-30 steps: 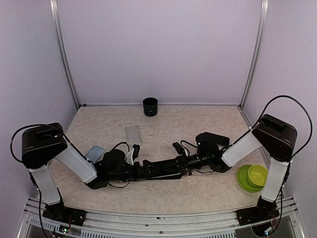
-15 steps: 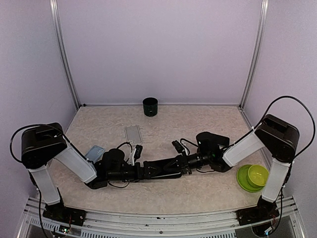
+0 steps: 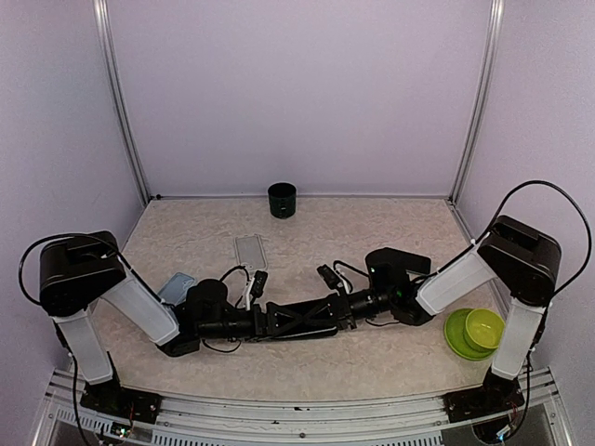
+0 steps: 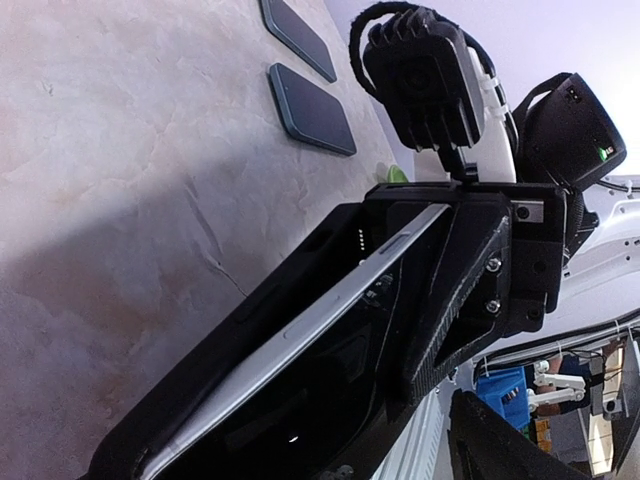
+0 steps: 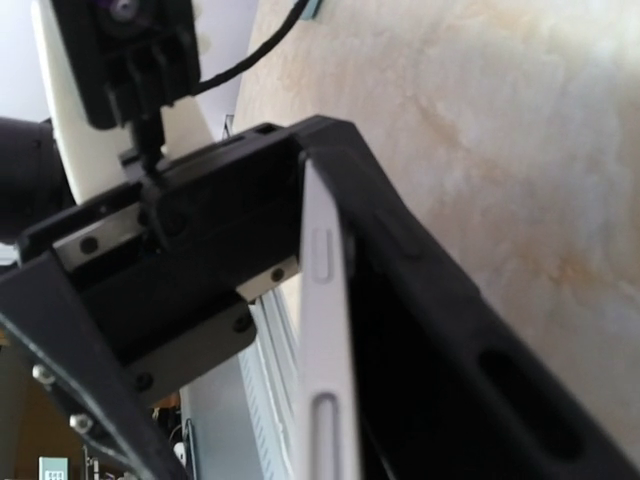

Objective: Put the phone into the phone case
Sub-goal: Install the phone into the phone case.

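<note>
Seemingly one phone [image 4: 330, 300]; one case [image 4: 285, 275]

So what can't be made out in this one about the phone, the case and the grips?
Left wrist: the phone runs off the bottom edge; the wall of the black phone case hides how far it sits.
Top external: both blend into the dark arms, too small to separate.
Right wrist: close, blurred; whether the left gripper grips is unclear.
The right gripper: shut, but on phone or case is hidden.

phone [image 4: 300, 328] in phone case [image 4: 285, 295], seemingly | cup [image 3: 282, 200] behind; bowls [image 3: 474, 332] right
</note>
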Motion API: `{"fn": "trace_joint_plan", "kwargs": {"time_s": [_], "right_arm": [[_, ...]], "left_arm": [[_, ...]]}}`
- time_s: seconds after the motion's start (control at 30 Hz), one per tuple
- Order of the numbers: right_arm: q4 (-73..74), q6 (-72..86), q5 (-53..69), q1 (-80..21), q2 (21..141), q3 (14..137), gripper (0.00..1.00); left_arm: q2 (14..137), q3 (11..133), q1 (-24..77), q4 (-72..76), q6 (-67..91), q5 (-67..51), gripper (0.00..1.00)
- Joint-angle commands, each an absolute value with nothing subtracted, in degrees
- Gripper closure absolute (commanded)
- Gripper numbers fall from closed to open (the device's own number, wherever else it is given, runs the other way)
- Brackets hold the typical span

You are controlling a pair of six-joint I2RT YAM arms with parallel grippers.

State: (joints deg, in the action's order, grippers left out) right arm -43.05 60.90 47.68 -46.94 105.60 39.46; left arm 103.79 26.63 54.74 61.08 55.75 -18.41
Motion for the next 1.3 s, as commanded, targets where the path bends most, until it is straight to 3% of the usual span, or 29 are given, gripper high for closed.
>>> {"fn": "trace_joint_plan", "kwargs": {"time_s": [0.0, 1.0, 1.27], "right_arm": [[-47.2, 60.0, 49.4, -47.9, 104.9, 39.5, 1.00], [-52.2, 58.2, 50.4, -48.3, 104.9, 36.7, 1.00], [-53.2, 58.3, 50.8, -48.3, 104.8, 36.7, 0.96]], "left_arm": [[104.3, 26.1, 55.1, 67.1, 56.2, -20.7, 0.20], [103.7, 24.7, 56.0, 76.9, 58.5, -25.9, 0.59], [103.2, 24.8, 56.3, 78.2, 58.8, -26.8, 0.70]]}}
